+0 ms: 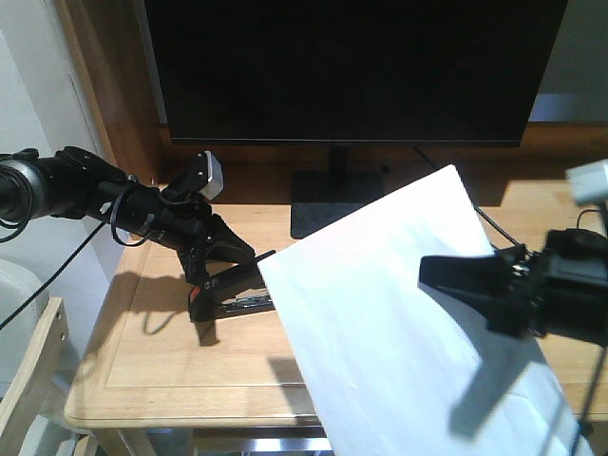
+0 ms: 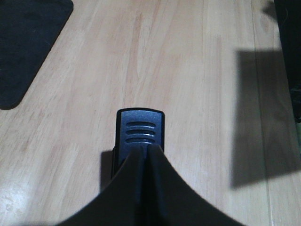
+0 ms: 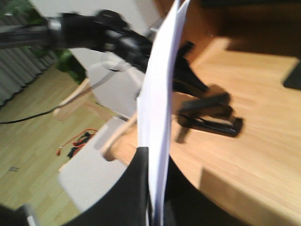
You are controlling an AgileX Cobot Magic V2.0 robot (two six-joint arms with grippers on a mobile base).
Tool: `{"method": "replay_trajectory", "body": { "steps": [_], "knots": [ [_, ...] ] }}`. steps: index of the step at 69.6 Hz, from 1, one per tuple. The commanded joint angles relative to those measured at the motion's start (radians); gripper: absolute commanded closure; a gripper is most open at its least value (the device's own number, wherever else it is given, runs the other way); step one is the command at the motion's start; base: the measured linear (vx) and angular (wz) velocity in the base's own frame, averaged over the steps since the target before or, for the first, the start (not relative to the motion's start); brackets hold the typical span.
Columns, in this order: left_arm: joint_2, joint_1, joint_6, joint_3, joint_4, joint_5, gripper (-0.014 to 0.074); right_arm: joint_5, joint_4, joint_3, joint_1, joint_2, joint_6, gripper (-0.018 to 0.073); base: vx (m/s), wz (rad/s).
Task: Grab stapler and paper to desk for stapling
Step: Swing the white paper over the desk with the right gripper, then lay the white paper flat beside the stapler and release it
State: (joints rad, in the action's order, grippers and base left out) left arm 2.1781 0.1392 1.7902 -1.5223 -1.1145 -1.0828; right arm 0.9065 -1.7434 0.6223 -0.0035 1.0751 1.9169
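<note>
Pointing toward paper (image 1: 380,313), stapler (image 1: 236,290) runs left-right

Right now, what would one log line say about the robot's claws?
left claw: shut on stapler | right claw: shut on paper | paper: held up, tilted above desk

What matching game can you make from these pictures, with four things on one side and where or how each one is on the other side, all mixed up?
Things:
1. stapler
2. paper
3. monitor
4. desk

Place or state:
A. light wood, underneath everything
B. pinched in the right tool, held up tilted
C. dark screen, standing at the back
D. gripped by the left tool, low over the wood

Pairs: 1-D, 2-B, 3-C, 4-A
</note>
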Motion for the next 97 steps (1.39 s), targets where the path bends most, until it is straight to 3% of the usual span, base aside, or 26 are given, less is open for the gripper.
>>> {"method": "replay_trajectory", "body": {
  "steps": [1,5,12,17,24,59,79,97],
  "knots": [
    [-0.063,0.002,-0.009,-0.027,-0.06,-0.029,0.0603,-0.101,0.08,0.035,-0.004,0.115,-0.063,0.0561,0.0,0.0],
    [-0.063,0.002,-0.009,-0.027,-0.06,-0.029,0.0603,-0.182,0.136,0.035,-0.004,0.199,-0.131,0.0561,0.0,0.0],
    [-0.063,0.002,-0.009,-0.027,-0.06,-0.029,0.0603,-0.277,0.332,0.046,-0.004,0.34,-0.282,0.0561,0.0,0.0],
    [-0.063,0.002,-0.009,-0.027,-0.06,-0.029,0.0603,-0.242,0.464,0.072,-0.004,0.443,-0.379,0.0561,0.0,0.0],
    [-0.063,0.002,-0.009,-0.027,-0.06,-0.029,0.0603,-0.119,0.556,0.122,-0.004,0.56,-0.465,0.0561,0.0,0.0],
    [-0.063,0.002,-0.009,-0.027,-0.06,-0.029,0.0603,0.086,0.579,0.263,-0.003,0.765,-0.609,0.0561,0.0,0.0],
    [-0.063,0.002,-0.009,-0.027,-0.06,-0.029,0.0603,-0.003,0.611,0.352,0.124,0.815,-0.645,0.0561,0.0,0.0],
    [-0.063,0.002,-0.009,-0.027,-0.06,-0.029,0.0603,-0.045,0.758,0.392,0.168,0.855,-0.645,0.0561,0.0,0.0]
  ]
}}
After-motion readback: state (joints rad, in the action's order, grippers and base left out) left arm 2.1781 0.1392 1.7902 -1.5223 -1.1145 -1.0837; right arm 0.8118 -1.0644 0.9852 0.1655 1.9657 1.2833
